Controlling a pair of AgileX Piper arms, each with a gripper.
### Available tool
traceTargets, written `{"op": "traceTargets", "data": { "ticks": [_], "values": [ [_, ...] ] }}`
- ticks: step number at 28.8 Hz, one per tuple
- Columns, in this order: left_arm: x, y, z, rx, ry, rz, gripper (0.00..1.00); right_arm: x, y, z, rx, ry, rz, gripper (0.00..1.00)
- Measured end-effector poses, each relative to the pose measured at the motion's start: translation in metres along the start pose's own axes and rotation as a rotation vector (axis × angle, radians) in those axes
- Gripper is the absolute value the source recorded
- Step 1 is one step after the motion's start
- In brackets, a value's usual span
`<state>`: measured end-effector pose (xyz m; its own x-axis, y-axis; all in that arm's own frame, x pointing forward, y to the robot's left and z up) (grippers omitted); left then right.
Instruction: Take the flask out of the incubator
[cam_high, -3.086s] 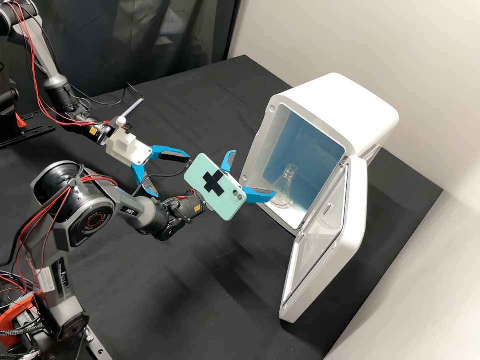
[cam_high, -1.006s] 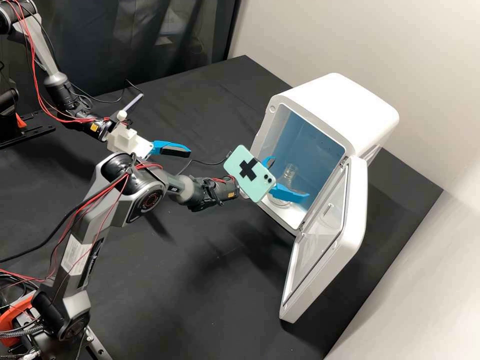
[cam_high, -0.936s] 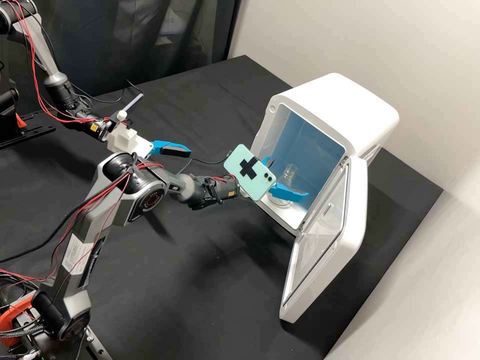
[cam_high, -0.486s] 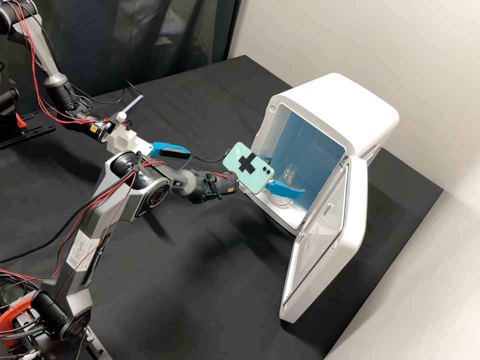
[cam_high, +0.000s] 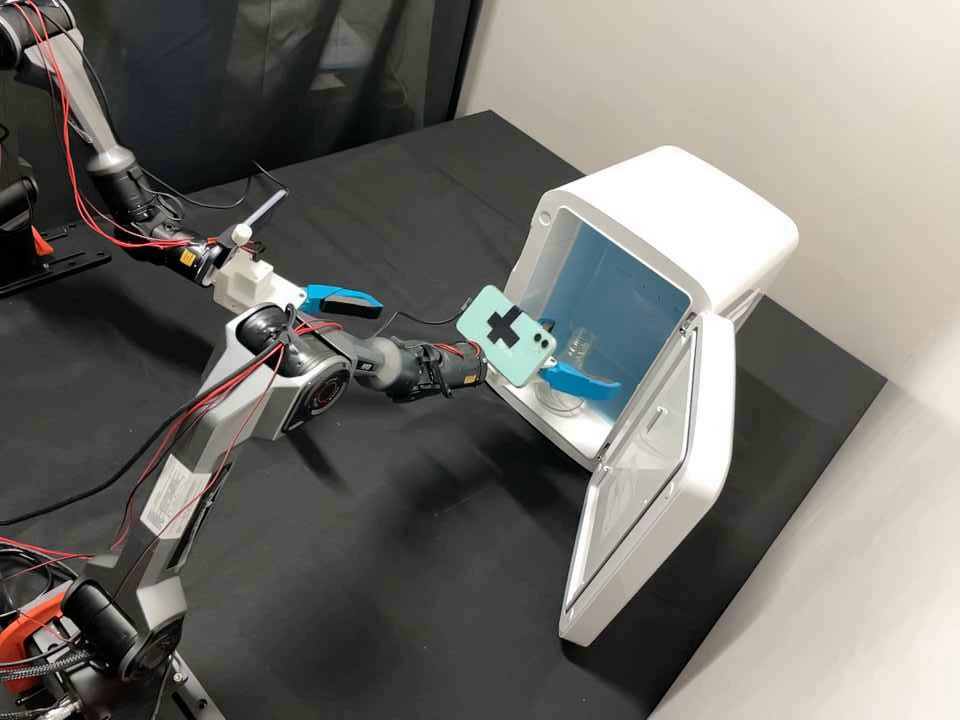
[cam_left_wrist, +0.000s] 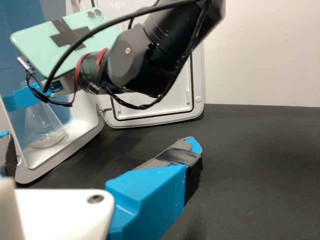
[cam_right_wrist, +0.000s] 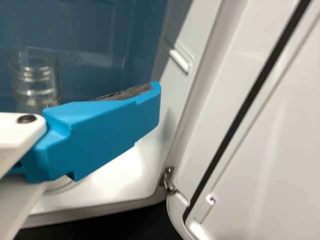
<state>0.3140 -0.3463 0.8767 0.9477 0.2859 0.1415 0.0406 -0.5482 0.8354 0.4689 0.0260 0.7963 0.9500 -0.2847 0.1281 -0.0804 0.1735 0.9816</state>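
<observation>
White incubator (cam_high: 690, 220) stands near the right edge of the desk (cam_high: 400, 560), its door (cam_high: 650, 470) swung fully open and hanging forward. The clear glass flask (cam_high: 577, 347) sits upright on the floor of the blue-lined chamber, close to the front lip.

Status: door opening is complete; extraction is not. The right gripper (cam_high: 572, 372), which carries a mint-green phone (cam_high: 505, 333) on its wrist, is inside the chamber at the height of the flask's neck. Its jaws stand apart. In the right wrist view one blue finger lies beside the neck with a gap between them, so the flask is judged not yet gripped. Remaining steps, as judged: close on the neck, lift clear of the chamber floor, then withdraw past the lip and the door.

The left gripper (cam_high: 345, 300) hangs above the middle of the desk, well apart from the incubator. Its jaws are wide.

Change noted: about three seconds earlier the right gripper was outside, at the chamber's front lip, jaws wide. It has since advanced inside, its elbow rising in front of the left gripper. Over the last second it has only edged deeper. Flask, door and left gripper are essentially unmoved.
</observation>
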Motion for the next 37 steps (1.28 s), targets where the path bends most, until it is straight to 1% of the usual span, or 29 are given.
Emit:
{"op": "traceTargets", "data": {
  "ticks": [1, 3, 5, 6, 9, 12, 15, 16, 17, 18, 20, 24, 25, 27, 29, 31, 33, 35, 37],
  "values": [
    [0.0, 0.0, 0.0, 0.0, 0.0, 0.0, 1.0, 0.001, 0.0, -0.001, 0.0, -0.003, -0.002, 1.0],
    [0.0, 0.0002, 0.0, 0.003, 0.0, 0.001, 1.0, 0.004, 0.002, -0.003, -0.003, -0.002, 0.006, 1.0],
    [0.001, 0.0019, 0.0, 0.003, -0.001, 0.008, 1.0, 0.01, 0.001, -0.005, -0.001, -0.008, 0.005, 1.0],
    [0.002, 0.0023, 0.001, 0.002, -0.001, 0.009, 1.0, 0.012, 0.001, -0.006, -0.005, -0.01, 0.004, 1.0],
    [0.003, 0.0035, 0.0, -0.003, 0.005, 0.015, 1.0, 0.016, 0.0, -0.006, 0.0, -0.025, 0.004, 1.0],
    [0.006, 0.0029, 0.0, -0.006, 0.01, 0.016, 1.0, 0.021, -0.004, -0.008, 0.001, -0.036, -0.017, 1.0],
    [0.006, 0.0029, 0.002, -0.007, 0.006, 0.016, 1.0, 0.023, -0.005, -0.01, 0.001, -0.039, -0.022, 1.0],
    [0.006, 0.0028, 0.003, -0.001, 0.003, 0.015, 1.0, 0.024, -0.005, -0.011, 0.003, -0.04, -0.021, 1.0],
    [0.006, 0.0028, 0.002, 0.003, 0.004, 0.015, 1.0, 0.024, -0.006, -0.012, -0.001, -0.039, -0.024, 1.0],
    [0.006, 0.0026, 0.003, 0.009, 0.001, 0.015, 1.0, 0.024, -0.005, -0.012, -0.002, -0.04, -0.021, 1.0],
    [0.006, 0.0024, 0.005, 0.015, -0.003, 0.014, 1.0, 0.025, -0.004, -0.013, -0.005, -0.04, -0.018, 1.0],
    [0.006, 0.0021, 0.006, 0.016, -0.004, 0.01, 1.0, 0.027, -0.005, -0.013, -0.002, -0.049, -0.016, 1.0],
    [0.006, 0.002, 0.006, 0.015, -0.004, 0.01, 1.0, 0.029, -0.006, -0.013, -0.014, -0.051, -0.014, 1.0],
    [0.007, 0.0024, 0.006, 0.014, -0.004, 0.012, 1.0, 0.032, -0.008, -0.013, -0.017, -0.053, -0.024, 1.0],
    [0.007, 0.0024, 0.006, 0.014, -0.004, 0.012, 1.0, 0.034, -0.01, -0.013, -0.03, -0.055, -0.032, 1.0],
    [0.007, 0.0024, 0.006, 0.012, -0.002, 0.012, 1.0, 0.037, -0.013, -0.013, -0.033, -0.062, -0.044, 1.0],
    [0.007, 0.0024, 0.006, 0.012, -0.002, 0.012, 1.0, 0.039, -0.015, -0.013, -0.041, -0.067, -0.052, 1.0],
    [0.007, 0.0024, 0.006, 0.012, -0.002, 0.012, 1.0, 0.04, -0.017, -0.013, -0.043, -0.075, -0.054, 1.0],
    [0.007, 0.0024, 0.006, 0.012, -0.002, 0.012, 1.0, 0.041, -0.021, -0.014, -0.058, -0.073, -0.059, 1.0]
  ]
}}
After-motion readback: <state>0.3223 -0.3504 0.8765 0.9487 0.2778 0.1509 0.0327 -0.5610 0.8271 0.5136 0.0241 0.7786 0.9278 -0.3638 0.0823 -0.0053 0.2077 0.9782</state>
